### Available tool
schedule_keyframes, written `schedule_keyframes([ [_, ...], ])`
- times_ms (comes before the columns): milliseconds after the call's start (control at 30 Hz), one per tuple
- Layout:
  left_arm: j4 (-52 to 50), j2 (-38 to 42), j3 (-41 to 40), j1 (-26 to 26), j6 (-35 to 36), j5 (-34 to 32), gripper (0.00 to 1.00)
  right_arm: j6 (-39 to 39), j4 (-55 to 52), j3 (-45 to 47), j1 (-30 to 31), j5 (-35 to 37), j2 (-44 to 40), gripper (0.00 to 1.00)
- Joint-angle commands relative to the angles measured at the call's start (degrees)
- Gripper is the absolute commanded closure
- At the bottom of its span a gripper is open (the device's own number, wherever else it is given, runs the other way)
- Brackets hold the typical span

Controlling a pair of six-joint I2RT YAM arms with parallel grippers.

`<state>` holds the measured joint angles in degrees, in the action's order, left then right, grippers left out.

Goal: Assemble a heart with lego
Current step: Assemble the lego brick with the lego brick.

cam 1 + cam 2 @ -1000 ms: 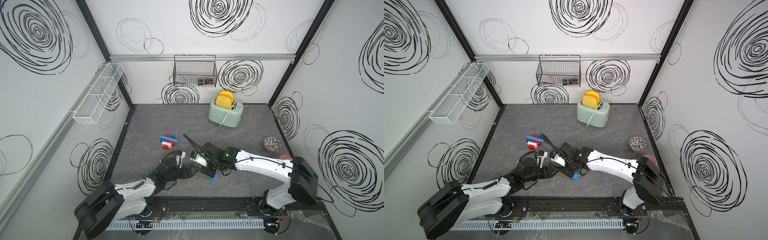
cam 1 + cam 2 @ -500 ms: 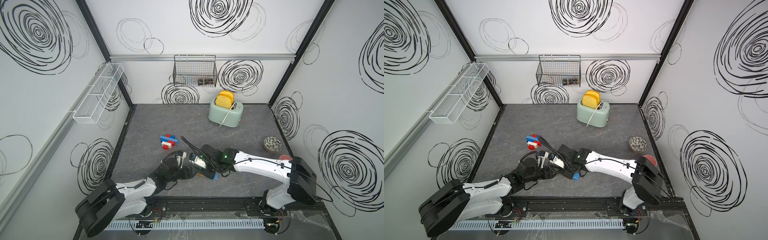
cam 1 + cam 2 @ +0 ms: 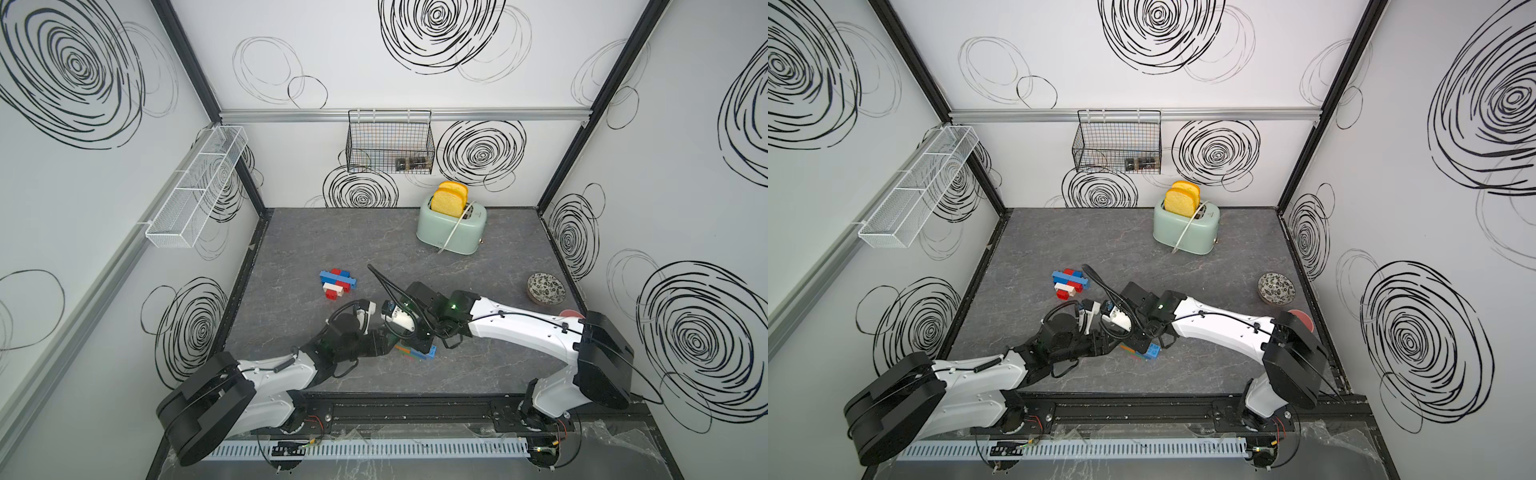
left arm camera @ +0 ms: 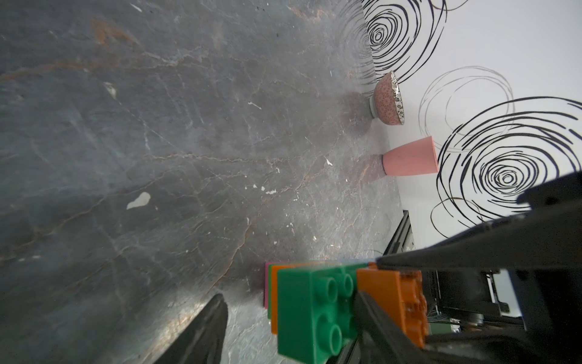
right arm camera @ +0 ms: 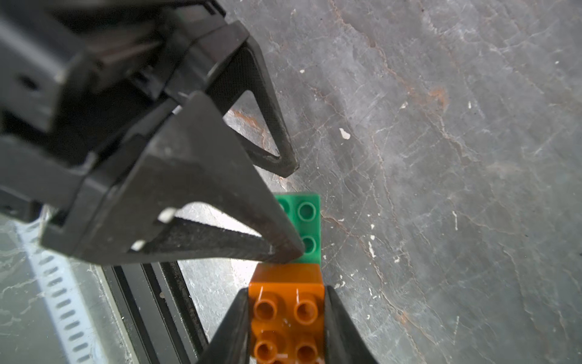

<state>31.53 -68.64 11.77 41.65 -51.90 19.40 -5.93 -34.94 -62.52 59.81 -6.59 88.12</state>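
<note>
A small lego stack [image 3: 417,353] [image 3: 1143,351] of green, orange, pink and blue bricks lies near the table's front. My right gripper [image 5: 286,302] is shut on its orange brick [image 5: 286,282] [image 4: 390,294]. Next to that sits a green brick [image 5: 307,220] [image 4: 307,315]. My left gripper [image 4: 289,299] comes in from the opposite side and straddles the green brick. Its jaws are open: one finger [image 5: 283,249] lies against the brick and the other finger [image 5: 282,164] stands clear of it. A second lego cluster [image 3: 337,283] of blue, red and white bricks lies farther back.
A mint toaster [image 3: 451,226] with bread stands at the back. A patterned bowl [image 3: 545,287] and a pink cup [image 4: 409,156] sit by the right wall. A wire basket [image 3: 390,141] hangs on the back wall, a white rack [image 3: 195,187] on the left wall. The front rail [image 5: 141,299] is close by.
My left gripper's jaws have narrowed around the green brick. My left arm has edged slightly right at the stack, and the right gripper still holds the orange brick.
</note>
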Motion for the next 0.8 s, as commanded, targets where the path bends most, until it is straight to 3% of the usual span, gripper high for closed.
schedule_keyframes([
  [0,0.5,-1.2,0.6,0.6,0.5,-0.9,0.34,-0.8,-7.6,1.5,-0.2,-0.2,3.2,0.72],
  [233,0.4,-0.4,0.3,1.1,0.3,-0.8,0.34,-1.6,-7.8,1.8,2.9,5.0,3.0,0.72],
  [567,0.7,0.5,-0.9,1.6,-0.2,-1.0,0.33,0.5,-8.5,2.1,2.0,2.6,2.7,0.72],
  [767,-0.1,2.2,-0.9,1.2,-0.7,-1.1,0.33,0.3,-9.8,2.9,4.4,6.4,4.9,0.72],
])
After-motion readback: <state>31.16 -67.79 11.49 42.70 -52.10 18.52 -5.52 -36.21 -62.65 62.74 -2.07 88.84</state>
